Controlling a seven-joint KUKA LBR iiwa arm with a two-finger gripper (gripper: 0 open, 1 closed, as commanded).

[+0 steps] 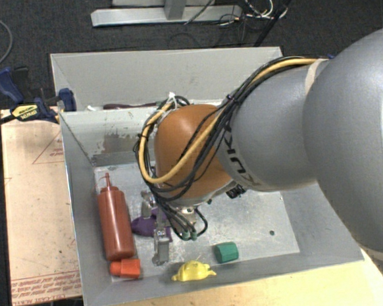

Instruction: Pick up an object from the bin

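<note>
The arm enters the grey bin (269,215) from the right, its orange cover (180,133) wrapped by yellow and black cables (155,179). The gripper (162,247) points down at the bin floor in the front-left area. Whether it is apart or together cannot be determined from this position. A small purple object (143,225) lies just to its left; contact cannot be confirmed. Further left, a red bottle (116,221) lies along the left wall, with an orange piece (126,269) at its near end. A yellow object (193,272) and a green block (226,252) lie near the front wall, right of the gripper.
</note>
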